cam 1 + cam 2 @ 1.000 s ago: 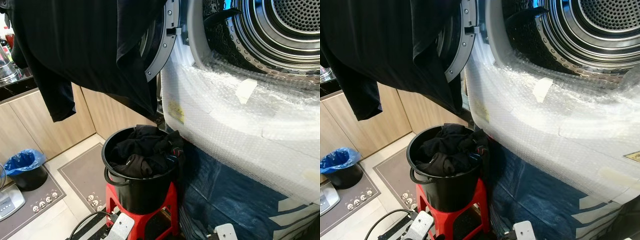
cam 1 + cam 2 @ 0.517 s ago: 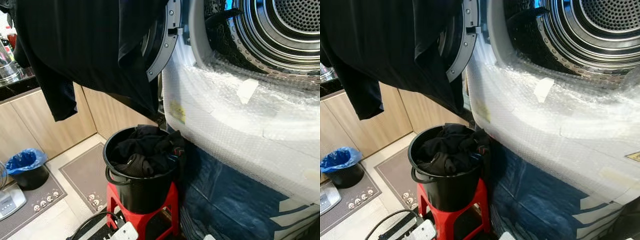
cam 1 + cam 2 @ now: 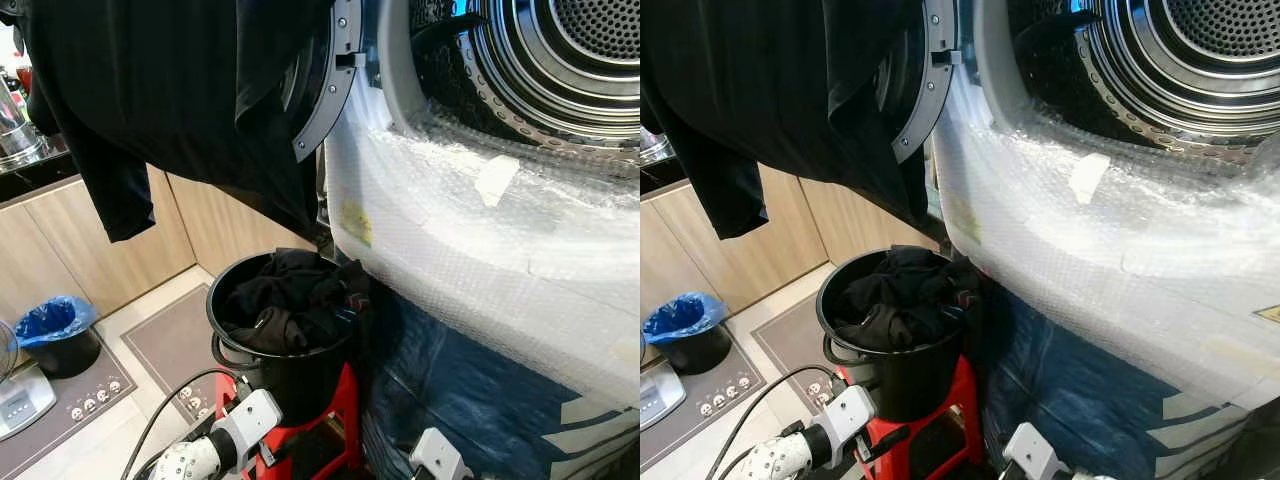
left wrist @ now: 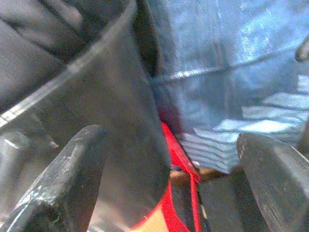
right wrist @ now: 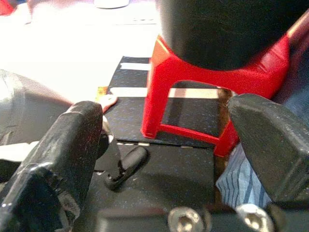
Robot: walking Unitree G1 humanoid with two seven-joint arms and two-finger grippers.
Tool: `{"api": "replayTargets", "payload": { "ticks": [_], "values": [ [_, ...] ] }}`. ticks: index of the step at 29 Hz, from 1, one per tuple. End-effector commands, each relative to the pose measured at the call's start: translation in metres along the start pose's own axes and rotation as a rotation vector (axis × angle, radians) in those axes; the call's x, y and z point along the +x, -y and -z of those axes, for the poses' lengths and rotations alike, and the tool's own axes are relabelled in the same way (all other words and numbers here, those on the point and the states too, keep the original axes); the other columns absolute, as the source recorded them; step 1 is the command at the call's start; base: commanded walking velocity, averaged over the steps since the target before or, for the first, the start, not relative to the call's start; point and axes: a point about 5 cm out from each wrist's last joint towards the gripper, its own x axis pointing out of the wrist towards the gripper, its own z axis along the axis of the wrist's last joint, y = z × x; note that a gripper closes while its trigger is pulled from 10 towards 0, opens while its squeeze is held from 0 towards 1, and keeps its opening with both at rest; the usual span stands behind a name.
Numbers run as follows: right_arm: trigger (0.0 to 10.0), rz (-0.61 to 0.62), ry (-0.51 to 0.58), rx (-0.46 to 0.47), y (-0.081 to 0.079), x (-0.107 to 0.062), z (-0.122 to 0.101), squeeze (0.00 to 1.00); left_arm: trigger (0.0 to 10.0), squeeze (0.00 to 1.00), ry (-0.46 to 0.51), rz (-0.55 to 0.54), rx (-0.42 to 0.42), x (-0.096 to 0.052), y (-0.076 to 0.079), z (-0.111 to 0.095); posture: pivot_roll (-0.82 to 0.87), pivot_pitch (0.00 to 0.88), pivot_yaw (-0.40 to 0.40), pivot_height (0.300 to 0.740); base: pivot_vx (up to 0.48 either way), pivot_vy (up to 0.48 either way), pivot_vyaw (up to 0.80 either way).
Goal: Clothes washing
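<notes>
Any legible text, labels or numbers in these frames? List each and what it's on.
None can be read.
Yellow sticker on the bubble-wrapped washing machine: print too small and blurred.
Yellow label at the machine's right edge: cut off, unreadable.
Button marks on the grey mat: too small to read.

The black garment (image 3: 170, 90) hanging in front of the washer door (image 3: 325, 90) is covering most of the door, and the picture's upper edge is cutting off whatever is holding it up. The drum (image 3: 560, 60) is running off past the top right corner. Below the black bucket (image 3: 285, 370), both arms are being cropped at the bottom edge. The left gripper (image 4: 174, 164) is showing the bucket wall blurred, and the red stool (image 5: 193, 92) is showing its legs between the right gripper's fingers.
</notes>
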Motion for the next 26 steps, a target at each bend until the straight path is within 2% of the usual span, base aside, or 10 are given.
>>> {"api": "replayTargets", "payload": {
  "ticks": [1, 3, 7, 11, 13, 15, 16, 18, 21, 26],
  "values": [
    [10.0, -0.021, 0.019, -0.001, 0.002, -0.001, -0.005, 0.00, 10.0, 0.00, 0.000, -0.010, 0.014, 0.000, -0.003, -0.004, -0.05, 0.000, 0.066, 0.740, 0.000, 0.000, 0.00],
    [10.0, -0.051, 0.016, -0.023, 0.003, -0.004, -0.010, 0.00, 10.0, 0.00, 0.023, -0.008, 0.003, 0.001, -0.001, -0.013, -0.05, 0.000, 0.064, 0.740, 0.000, 0.000, 0.00],
    [10.0, -0.076, 0.023, -0.040, 0.008, -0.009, -0.018, 0.00, 10.0, 0.00, 0.046, -0.027, 0.049, 0.004, 0.002, -0.023, -0.05, 0.000, 0.060, 0.740, 0.000, 0.000, 0.00],
    [10.0, -0.119, 0.041, -0.058, 0.012, -0.018, -0.031, 0.00, 10.0, 0.00, 0.036, -0.186, 0.097, 0.004, -0.006, -0.035, -0.04, 0.000, 0.059, 0.740, 0.000, 0.000, 0.00],
    [10.0, -0.088, 0.050, -0.096, 0.016, -0.022, -0.036, 0.00, 10.0, 0.00, 0.040, -0.219, 0.070, 0.004, -0.005, -0.039, -0.04, 0.000, 0.058, 0.740, 0.000, 0.000, 0.00],
    [10.0, 0.009, 0.095, -0.112, 0.028, -0.025, -0.048, 0.00, 10.0, 0.00, 0.064, -0.295, 0.043, 0.003, -0.009, -0.046, -0.04, 0.000, 0.051, 0.740, 0.000, 0.000, 0.00],
    [10.0, 0.009, 0.095, -0.112, 0.028, -0.025, -0.048, 0.00, 10.0, 0.00, 0.064, -0.295, 0.043, 0.003, -0.009, -0.046, -0.04, 0.000, 0.051, 0.740, 0.000, 0.000, 0.00],
    [10.0, 0.071, 0.177, -0.104, 0.036, -0.029, -0.064, 0.00, 10.0, 0.00, 0.067, -0.372, -0.004, 0.001, -0.018, -0.051, -0.04, 0.000, 0.047, 0.740, 0.000, 0.000, 0.00],
    [10.0, 0.104, 0.227, -0.100, 0.040, -0.034, -0.075, 0.00, 10.0, 0.00, 0.059, -0.442, 0.031, -0.002, -0.027, -0.054, -0.03, 0.000, 0.046, 0.740, 0.000, 0.000, 0.00],
    [10.0, 0.194, 0.286, -0.086, 0.044, -0.036, -0.082, 0.00, 10.0, 0.00, 0.049, -0.507, 0.016, -0.006, -0.034, -0.057, -0.04, 0.000, 0.046, 0.740, 0.000, 0.000, 0.00]
  ]
}}
